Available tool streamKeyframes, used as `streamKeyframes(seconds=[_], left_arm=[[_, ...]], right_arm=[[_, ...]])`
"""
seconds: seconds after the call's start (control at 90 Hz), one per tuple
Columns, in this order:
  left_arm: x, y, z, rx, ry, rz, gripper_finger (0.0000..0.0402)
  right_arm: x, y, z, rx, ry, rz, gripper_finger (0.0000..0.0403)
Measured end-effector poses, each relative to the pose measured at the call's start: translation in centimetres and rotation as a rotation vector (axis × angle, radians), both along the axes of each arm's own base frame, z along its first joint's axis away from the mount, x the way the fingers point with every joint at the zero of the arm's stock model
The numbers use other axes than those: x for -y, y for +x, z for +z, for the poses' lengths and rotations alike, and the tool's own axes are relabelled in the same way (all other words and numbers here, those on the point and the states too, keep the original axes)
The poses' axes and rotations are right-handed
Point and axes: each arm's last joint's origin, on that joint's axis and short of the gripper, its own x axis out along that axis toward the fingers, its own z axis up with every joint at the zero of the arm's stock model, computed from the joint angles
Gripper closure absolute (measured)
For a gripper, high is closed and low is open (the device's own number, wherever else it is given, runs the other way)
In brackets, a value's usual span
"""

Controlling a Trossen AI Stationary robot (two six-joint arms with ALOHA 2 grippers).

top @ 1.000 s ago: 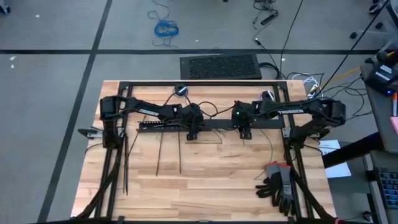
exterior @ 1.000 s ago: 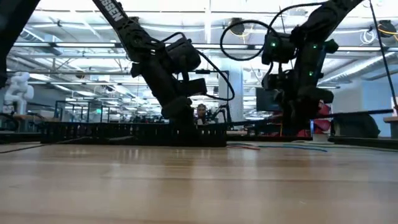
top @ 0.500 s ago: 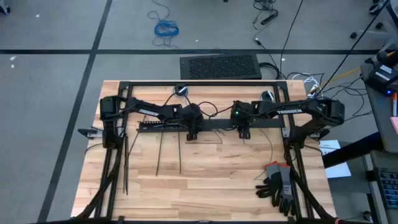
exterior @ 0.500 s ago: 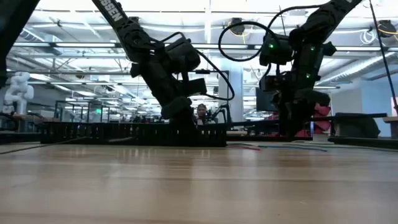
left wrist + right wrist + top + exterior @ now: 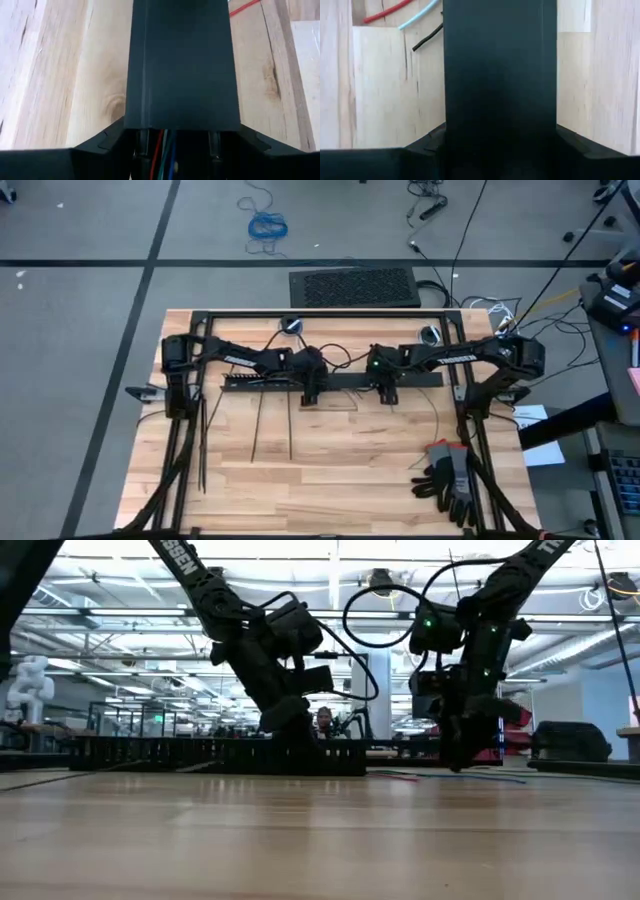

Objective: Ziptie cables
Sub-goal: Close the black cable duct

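Note:
A flat black bar lies along the table's far part, in line with a black slotted bar on its left. My left gripper is on the flat bar's left end and my right gripper is farther right on it. Both point down. The cables show as red, green and blue wires under the bar's end. Red, pale blue and black wire ends lie on the wood beyond it. Three zipties lie flat and straight on the table, nearer than the bars. My left gripper comes from above at the flat bar's left end, with one finger on each long side. The bar runs on away from the fingers, flat on the table. The wires pass between the fingers beneath it. My right gripper straddles the flat bar from above, across its width, with the bar filling the gap between the fingers. The bar itself hides the fingertips. It lies flat on the wood.
A pair of grey and black gloves lies at the near right. Papers sit at the right edge. A black frame runs round the table's far and side edges. Bare wood stretches between the zipties and the gloves.
My right gripper has moved a little toward the table's left, closer to my left gripper. The flat bar's right end has come down and shifted a little the same way. The wires lie where they were.

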Motion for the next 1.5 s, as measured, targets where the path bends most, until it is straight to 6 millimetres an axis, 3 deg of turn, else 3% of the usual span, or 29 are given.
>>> streamKeyframes(seconds=[0.244, 0.6, 0.867, 1.022, 1.167, 1.322, 1.5], left_arm=[[0.0, 0.0, 0.0, 0.002, 0.000, 0.000, 0.0172], [0.0, 0.1, 0.0, 0.004, -0.001, 0.001, 0.0172], [0.1, 0.1, 0.0, 0.004, -0.001, 0.000, 0.0172], [0.1, 0.1, 0.0, 0.004, 0.000, -0.001, 0.0172], [0.1, 0.1, 0.0, 0.004, 0.000, -0.001, 0.0172], [0.1, 0.1, 0.0, 0.004, 0.001, -0.001, 0.0172], [0.1, 0.1, 0.0, 0.003, 0.002, -0.002, 0.0172]], right_arm=[[0.0, 0.0, 0.0, -0.002, -0.006, 0.006, 0.0190], [-0.1, 0.0, 0.0, 0.004, 0.007, 0.000, 0.0133], [-0.1, -0.1, 0.4, 0.002, 0.006, -0.003, 0.0124], [-0.3, 0.1, 3.3, 0.028, 0.003, -0.003, 0.0124], [-0.8, 1.1, 7.1, 0.179, -0.005, 0.032, 0.0126], [-1.0, 2.8, 8.1, 0.339, 0.075, 0.035, 0.0170], [-0.5, 4.5, 6.4, 0.368, 0.099, -0.021, 0.0295]])
